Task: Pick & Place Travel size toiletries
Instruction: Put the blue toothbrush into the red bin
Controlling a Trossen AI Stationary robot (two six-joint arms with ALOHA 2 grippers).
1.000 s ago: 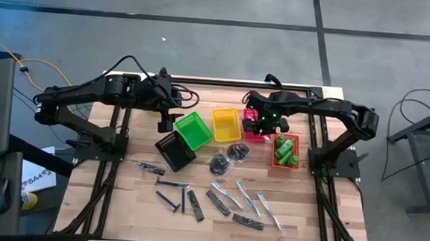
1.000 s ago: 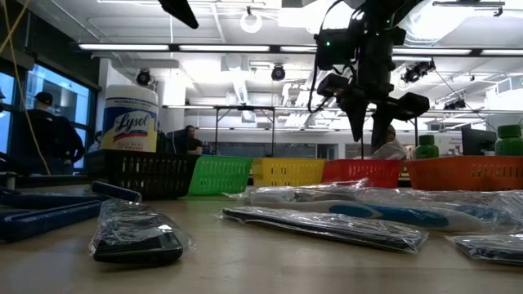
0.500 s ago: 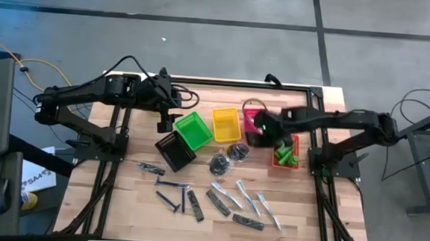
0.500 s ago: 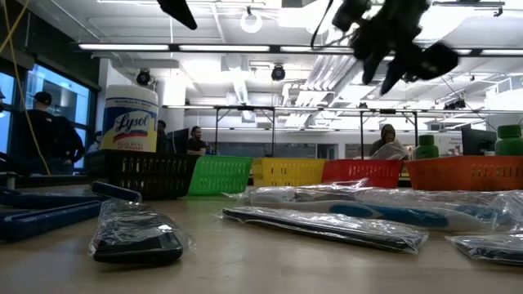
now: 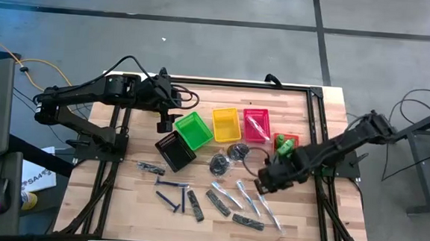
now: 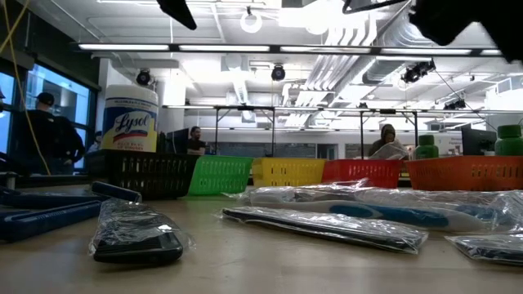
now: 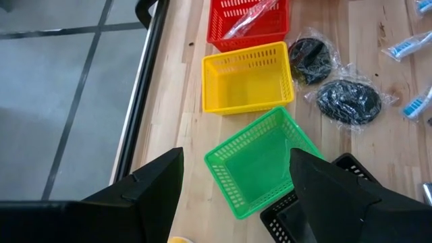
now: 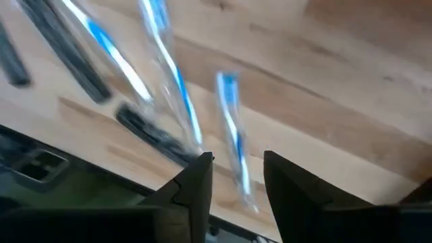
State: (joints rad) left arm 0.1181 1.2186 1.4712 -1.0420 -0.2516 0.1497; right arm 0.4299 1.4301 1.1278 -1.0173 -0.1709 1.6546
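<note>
You are partway through the sort, with more left than done. The red basket [image 5: 256,126] holds 1 clear packet, and the orange basket [image 5: 285,143] has green bottles [image 5: 284,146] in it, though the right arm covers most of that basket, so the count is uncertain. The yellow basket [image 7: 247,77] and green basket [image 7: 262,162] are bare inside. The black basket [image 5: 175,149] sits beside the green one; its contents are not readable from above.

Still loose on the wooden table [image 5: 321,104]: 2 bagged dark round pieces [image 5: 228,157] near the yellow basket, several blue-and-clear packets [image 5: 245,195] in the middle, dark grey strips [image 5: 247,223] toward the near edge, and blue razors [image 5: 170,198] on the left side.

Your right gripper [image 5: 265,183] hangs over the packets with its fingers a little apart and nothing between them; the nearest packet [image 8: 233,132] lies just ahead of it. Your left gripper [image 7: 236,182] waits over the green basket, spread wide and carrying nothing.
</note>
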